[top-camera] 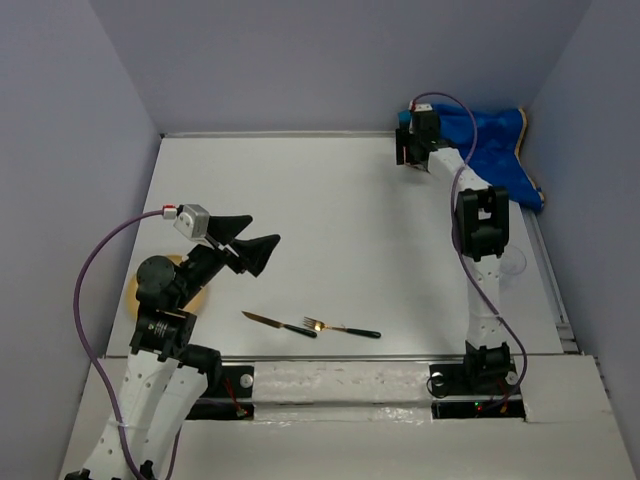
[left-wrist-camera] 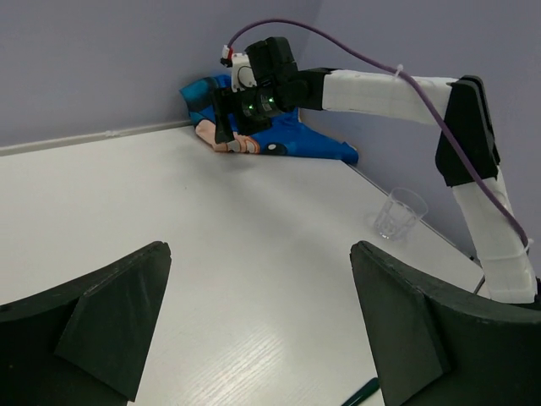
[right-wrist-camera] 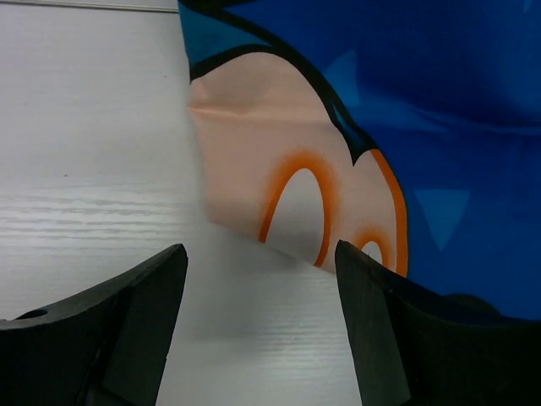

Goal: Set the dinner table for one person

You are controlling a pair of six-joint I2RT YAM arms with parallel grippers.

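You're fetching the mat (right-wrist-camera: pixel 439 127) from the table's (top-camera: pixel 330 200) far right corner, with your right pincer (right-wrist-camera: pixel 258 283) spread over its edge. Next, I judge, lower and pinch that edge. Your left pincer (left-wrist-camera: pixel 262 313) is spread, holding nothing.

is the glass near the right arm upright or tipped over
Upright. In the left wrist view the clear glass stands on its base on the dinner table, rim up, and looks empty.

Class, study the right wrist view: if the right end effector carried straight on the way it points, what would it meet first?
The right end effector would most likely meet the peach edge of the blue cartoon mat, lying on the dinner table; the gap is hard to judge.
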